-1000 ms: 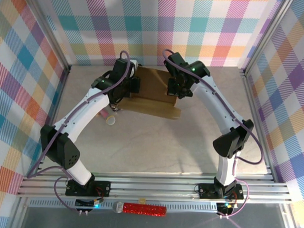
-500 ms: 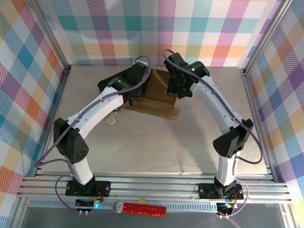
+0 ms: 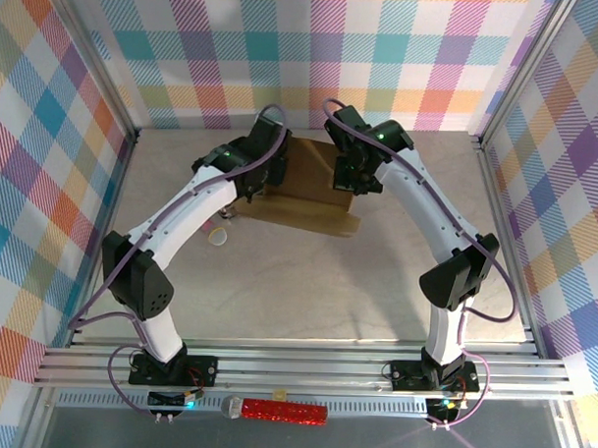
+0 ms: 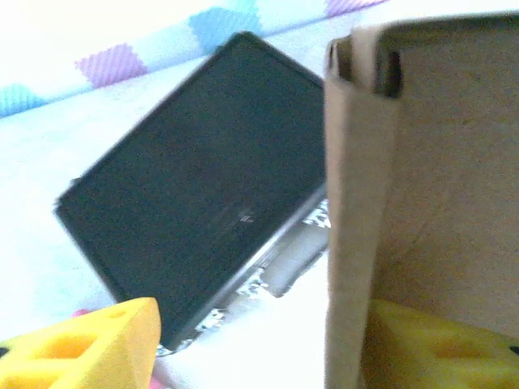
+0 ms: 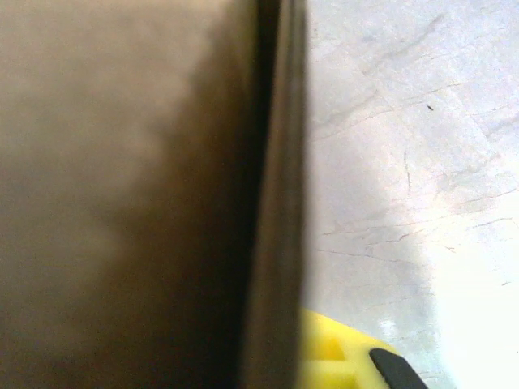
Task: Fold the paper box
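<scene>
The paper box sits in the upper middle of the top view, close to the checked back wall. One brown flap lies flat, reaching toward the lower right. Bare table spreads wide below it, down to the arm bases, and metal frame rails close off the sides.

The left gripper is at the box's left end with its jaws apart. In the left wrist view an upright cardboard wall stands between the yellow fingers, well clear of the one at lower left. A closed black case lies flat on the table in the upper left of that view; blur hides its detail.

The right gripper is at the box's right end, clamped on a cardboard wall; a yellow finger presses on its right side.

A small cream ring lies left of the box, below the left arm. I cannot tell whether the box holds anything.
</scene>
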